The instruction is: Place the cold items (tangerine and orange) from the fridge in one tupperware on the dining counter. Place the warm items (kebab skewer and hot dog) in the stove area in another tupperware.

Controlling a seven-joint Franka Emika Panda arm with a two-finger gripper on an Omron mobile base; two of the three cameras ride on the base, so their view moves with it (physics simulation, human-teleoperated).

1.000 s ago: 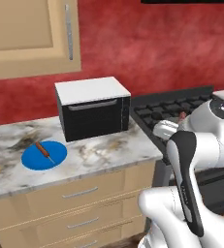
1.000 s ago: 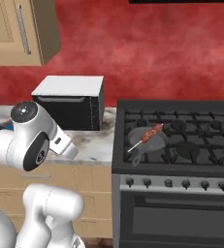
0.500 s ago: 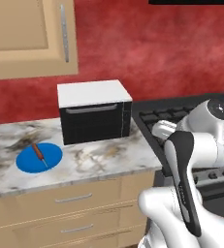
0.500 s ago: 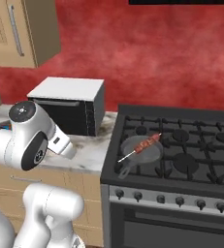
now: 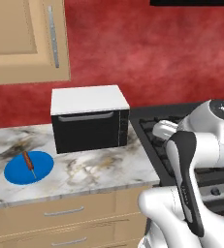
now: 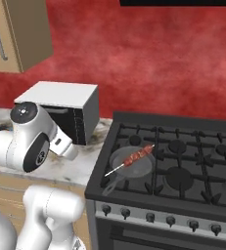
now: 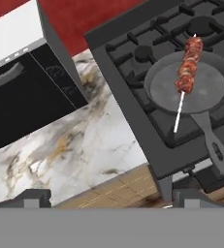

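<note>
The kebab skewer point(image 7: 188, 65) lies across a grey frying pan point(image 7: 200, 92) on the front left burner of the black stove point(image 6: 183, 171). The right base view shows the kebab skewer point(image 6: 136, 157) in the same pan. The hot dog point(image 5: 29, 163) lies on a blue plate point(image 5: 16, 172) on the marble counter, left of the microwave. My gripper point(image 7: 108, 201) hangs open above the counter's front edge, left of the pan, with nothing between its fingers. The tangerine, orange, fridge, tupperware and dining counter are out of view.
A black and white microwave point(image 5: 89, 118) stands on the marble counter point(image 5: 99, 169) against the red wall. A wooden wall cabinet point(image 5: 21, 38) hangs above it. Drawers run below the counter. The pan's handle point(image 7: 215, 150) sticks out past the stove's front edge.
The whole picture has shifted as the base drives: the stove now sits further left in the right base view. The things have not moved and the gripper stays open.
</note>
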